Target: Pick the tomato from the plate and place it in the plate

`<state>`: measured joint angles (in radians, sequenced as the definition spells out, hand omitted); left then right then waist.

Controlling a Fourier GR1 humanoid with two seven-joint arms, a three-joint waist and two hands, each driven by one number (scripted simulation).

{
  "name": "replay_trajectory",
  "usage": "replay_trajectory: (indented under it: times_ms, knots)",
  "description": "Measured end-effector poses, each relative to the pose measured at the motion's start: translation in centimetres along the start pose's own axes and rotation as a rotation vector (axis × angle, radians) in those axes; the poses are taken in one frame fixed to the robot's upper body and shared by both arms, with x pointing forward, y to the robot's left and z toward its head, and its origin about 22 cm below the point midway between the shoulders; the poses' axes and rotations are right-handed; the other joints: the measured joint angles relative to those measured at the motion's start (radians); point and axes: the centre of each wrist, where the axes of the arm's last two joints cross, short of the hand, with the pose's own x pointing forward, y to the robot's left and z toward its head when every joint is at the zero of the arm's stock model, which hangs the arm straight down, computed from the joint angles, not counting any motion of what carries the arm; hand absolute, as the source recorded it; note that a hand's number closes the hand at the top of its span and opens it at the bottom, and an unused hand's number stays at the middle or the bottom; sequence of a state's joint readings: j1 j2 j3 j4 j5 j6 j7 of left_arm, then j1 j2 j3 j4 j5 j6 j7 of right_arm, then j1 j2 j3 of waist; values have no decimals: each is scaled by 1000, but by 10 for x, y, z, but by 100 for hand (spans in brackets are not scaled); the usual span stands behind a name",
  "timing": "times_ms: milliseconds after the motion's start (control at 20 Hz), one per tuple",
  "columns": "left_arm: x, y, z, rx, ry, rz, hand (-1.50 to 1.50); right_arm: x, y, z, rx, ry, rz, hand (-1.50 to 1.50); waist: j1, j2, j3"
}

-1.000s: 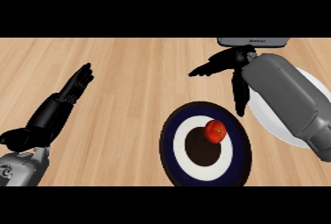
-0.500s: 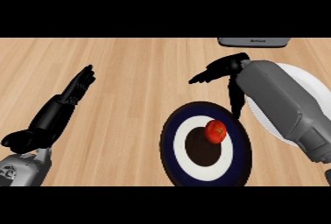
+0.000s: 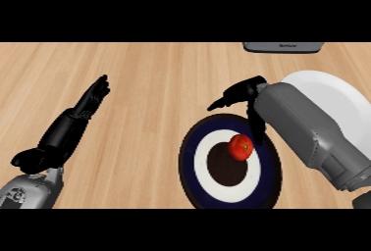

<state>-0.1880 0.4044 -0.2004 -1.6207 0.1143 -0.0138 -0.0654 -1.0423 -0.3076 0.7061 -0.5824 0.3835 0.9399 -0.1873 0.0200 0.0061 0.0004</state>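
Note:
A red tomato lies on a round plate with a dark blue rim, a white ring and a dark centre, right of the counter's middle. My right hand hovers just beyond the tomato, open, fingers out to the left and thumb hanging down by the tomato's right side, holding nothing. Its grey forearm crosses a plain white plate at the right and hides much of it. My left hand rests open at the left, fingers straight and pointing away.
A dark grey device sits at the far edge, top right. Bare wooden counter stretches between the two hands and beyond the plates.
My right hand has come nearer and lower, from the far edge toward the tomato, its thumb now pointing down over the ringed plate. The tomato and left hand have stayed put.

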Motion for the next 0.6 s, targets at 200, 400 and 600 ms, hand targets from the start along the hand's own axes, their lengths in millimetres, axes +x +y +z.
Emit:
replay_trajectory:
  times_ms: [200,400,600]
  knots:
    - [3,5,0,3,4,5,0,-4,12,-10,30,6,13,-150,-3,-1,0]
    - [4,11,-1,4,6,4,0,-4,26,-24,65,10,37,-150,-4,-2,0]
    - [4,11,0,5,10,3,0,-3,38,-31,89,8,69,-150,-9,-11,-3]
